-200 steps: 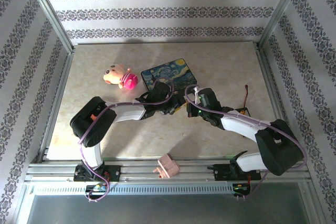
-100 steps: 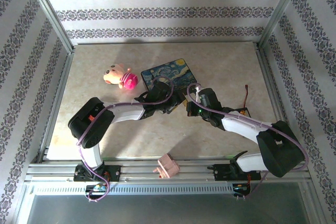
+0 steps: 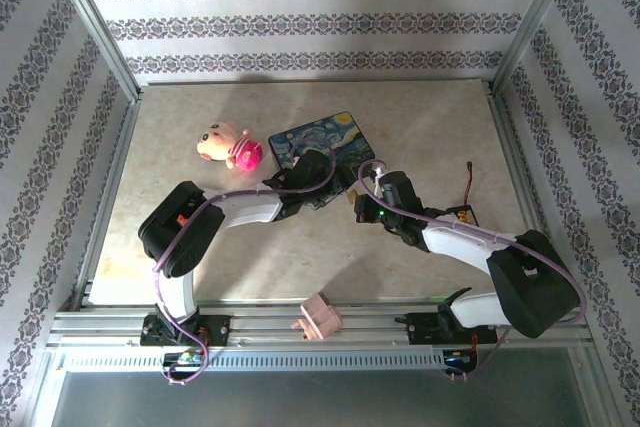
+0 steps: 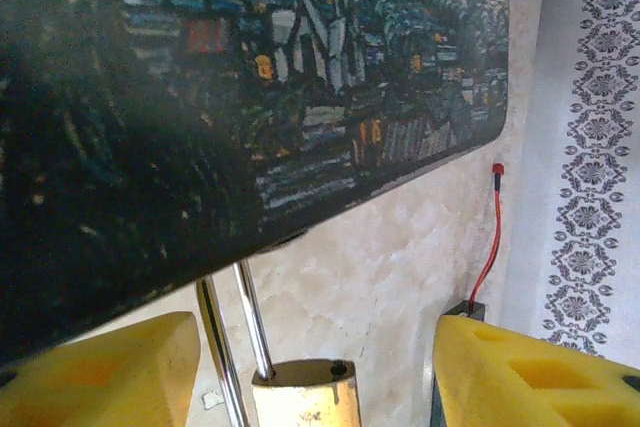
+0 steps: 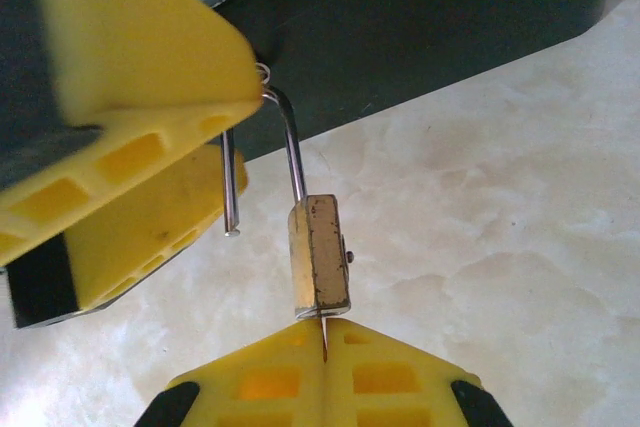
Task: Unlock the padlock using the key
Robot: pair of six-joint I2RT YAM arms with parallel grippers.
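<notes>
The small brass padlock (image 5: 320, 257) hangs by its silvery shackle (image 5: 291, 147) from the front of the painted box (image 3: 322, 142). One shackle leg (image 5: 231, 217) hangs free, out of the padlock's body. My right gripper (image 5: 325, 332) is shut on the thin key (image 5: 323, 339), whose blade goes up into the padlock's underside. My left gripper (image 4: 315, 377) is open, its yellow fingers (image 4: 100, 372) standing apart on either side of the padlock (image 4: 300, 397) without touching it. From above, the two grippers (image 3: 325, 192) (image 3: 365, 205) meet at the box's near edge.
A pink plush toy (image 3: 228, 145) lies left of the box. A red wire (image 3: 470, 182) and a small black part (image 3: 462, 214) lie to the right. A pink block (image 3: 318, 317) sits on the front rail.
My left gripper's jaws have widened and its wrist has shifted slightly toward the box. The right gripper has stayed shut on the key at the padlock.
</notes>
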